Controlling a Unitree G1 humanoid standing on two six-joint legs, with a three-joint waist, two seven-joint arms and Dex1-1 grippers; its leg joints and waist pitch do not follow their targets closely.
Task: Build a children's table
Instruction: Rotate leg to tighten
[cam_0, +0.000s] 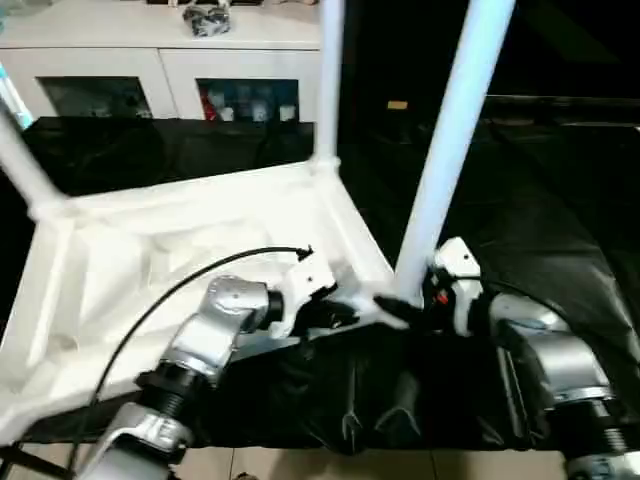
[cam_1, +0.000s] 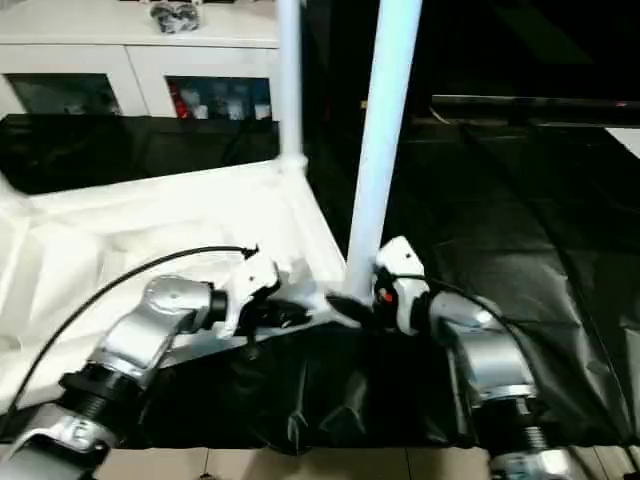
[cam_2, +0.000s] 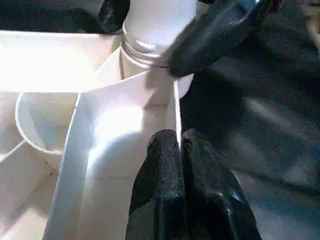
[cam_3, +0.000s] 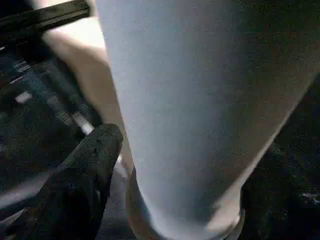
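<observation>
No writing or brand can be read anywhere. The children's table (cam_0: 190, 250) lies upside down across the left and middle of the frame on a counter (cam_0: 560, 230) draped in black, ribbed underside up, three legs rising from its corners. The left claw (cam_2: 180, 150) is pinched closed on the thin rim wall (cam_2: 170, 107) at the near right corner. Just right of it, the right claw (cam_0: 415, 300) grips the base of the nearest leg (cam_0: 450, 140), standing in its corner socket. A white cabinet (cam_0: 160, 70) sits upper left.
</observation>
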